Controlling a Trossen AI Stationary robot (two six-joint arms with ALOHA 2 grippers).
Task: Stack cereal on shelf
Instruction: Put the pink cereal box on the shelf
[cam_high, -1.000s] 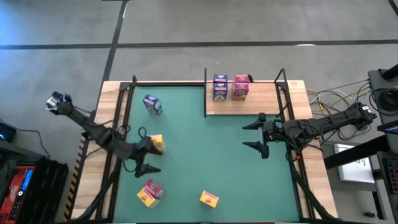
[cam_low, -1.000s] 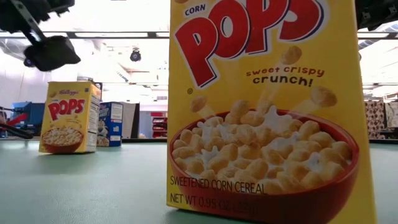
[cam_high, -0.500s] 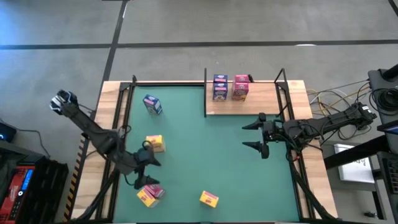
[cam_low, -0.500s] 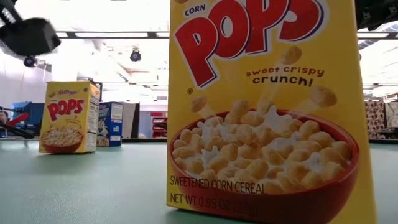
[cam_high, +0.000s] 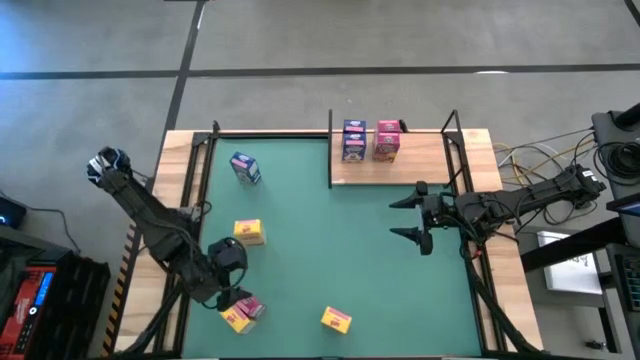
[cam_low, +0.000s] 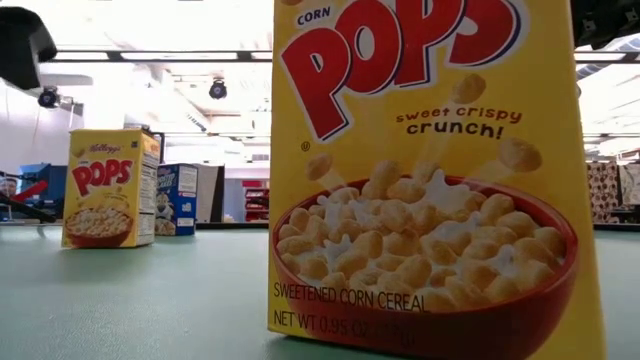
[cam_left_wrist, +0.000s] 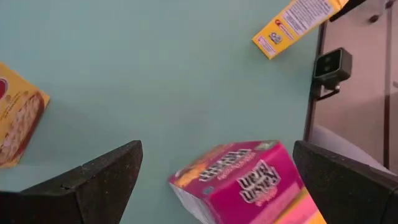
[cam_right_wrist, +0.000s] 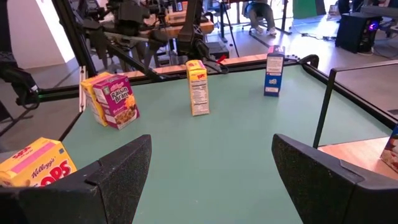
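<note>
left wrist view: left fingers (cam_left_wrist: 214, 180) apart over a glossy rectangular magenta cardboard box (cam_left_wrist: 239, 180).

Grey concrete floor (cam_high: 400, 40) crossed by dark seam lines surrounds the counter (cam_high: 180, 150), bright ceiling strip lights (cam_low: 200, 57) run overhead, cables (cam_high: 540, 155) lie off its right edge, and red shelving (cam_low: 258, 198) stands in the distance.

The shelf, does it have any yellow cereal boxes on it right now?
No, the shelf holds only blue boxes and pink boxes; the yellow boxes sit on the green mat.
</note>
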